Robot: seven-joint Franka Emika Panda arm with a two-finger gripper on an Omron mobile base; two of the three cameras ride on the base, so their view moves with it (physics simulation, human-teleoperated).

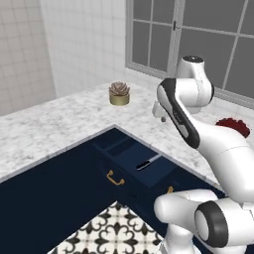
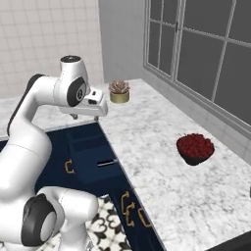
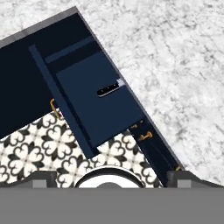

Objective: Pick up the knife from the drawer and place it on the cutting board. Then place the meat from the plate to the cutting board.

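Marble counter wraps the corner, navy drawer pulled out below its edge, gripper w/ jaws spread wide, nothing held, above it, knife inside drawer by counter-side wall.

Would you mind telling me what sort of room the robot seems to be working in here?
It looks like a rendered home kitchen: a marble-look counter runs around a corner over navy cabinets, an open drawer holds a knife, and a tiled wall and a window stand behind.
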